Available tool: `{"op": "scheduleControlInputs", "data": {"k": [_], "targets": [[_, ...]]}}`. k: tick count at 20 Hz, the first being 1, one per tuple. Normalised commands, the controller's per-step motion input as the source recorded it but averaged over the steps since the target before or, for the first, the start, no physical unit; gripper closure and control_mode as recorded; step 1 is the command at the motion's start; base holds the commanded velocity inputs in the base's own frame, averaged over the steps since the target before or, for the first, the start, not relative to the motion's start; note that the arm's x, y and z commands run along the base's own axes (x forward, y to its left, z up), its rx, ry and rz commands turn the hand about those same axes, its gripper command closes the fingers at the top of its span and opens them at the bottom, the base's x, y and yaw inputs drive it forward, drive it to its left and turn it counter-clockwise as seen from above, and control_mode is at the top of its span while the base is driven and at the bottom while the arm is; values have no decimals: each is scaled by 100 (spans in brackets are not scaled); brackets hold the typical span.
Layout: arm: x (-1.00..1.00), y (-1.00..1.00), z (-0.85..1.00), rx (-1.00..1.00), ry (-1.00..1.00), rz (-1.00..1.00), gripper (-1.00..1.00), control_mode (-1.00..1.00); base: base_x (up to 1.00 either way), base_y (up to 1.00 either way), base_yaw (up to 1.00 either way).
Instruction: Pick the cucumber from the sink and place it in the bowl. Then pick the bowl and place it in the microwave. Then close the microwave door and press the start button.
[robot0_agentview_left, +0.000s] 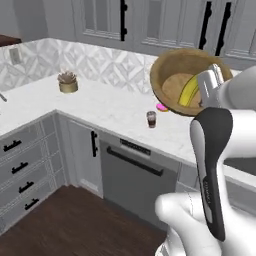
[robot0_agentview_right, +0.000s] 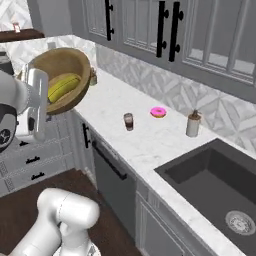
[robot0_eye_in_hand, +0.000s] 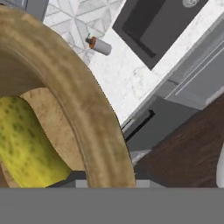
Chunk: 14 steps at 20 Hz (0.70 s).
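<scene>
1. White marble surface (robot0_agentview_right: 150, 142) in an L-shape under grey panelled cabinets (robot0_agentview_right: 150, 30) with black handles; patterned tile backsplash (robot0_agentview_left: 95, 62) behind.
2. On the surface: small dark cup (robot0_agentview_right: 128, 121), pink doughnut (robot0_agentview_right: 158, 112) near it, grey dispenser bottle (robot0_agentview_right: 192, 124) beside the sink (robot0_agentview_right: 210, 185); small potted plant (robot0_agentview_left: 68, 82) well apart in the corner.
3. Sink: dark basin set in the surface at right, round silver drain (robot0_agentview_right: 239, 222) on its floor.
4. Below the surface: grey dishwasher front (robot0_agentview_left: 135, 182) with black bar handle, drawers (robot0_agentview_left: 22, 170) to the left, dark wood floor (robot0_agentview_left: 65, 225).
5. Bowl (robot0_agentview_right: 62, 85): brown wood, lifted clear of the surface, tilted with its opening toward the cameras; nothing between it and the cabinets behind.
6. Cucumber (robot0_agentview_right: 63, 87): yellow, curved, lying inside the bowl against its lower wall; seen close in the hand view (robot0_eye_in_hand: 26, 144) beside the thick rim.
7. Arm raised, white forearm bent upward, hand at bowl height.
8. Tool (robot0_agentview_left: 210, 90): clamped on the bowl's rim, bowl carried by it.
9. No legible writing or labels.
</scene>
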Motion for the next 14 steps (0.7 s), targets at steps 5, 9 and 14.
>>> {"op": "scheduleControlInputs", "data": {"k": [5,9,14], "targets": [[0,0,0,0,0,0,100,100,0,6,100],[0,0,0,0,0,0,100,100,0,0,100],[0,0,0,0,0,0,100,100,0,0,100]]}}
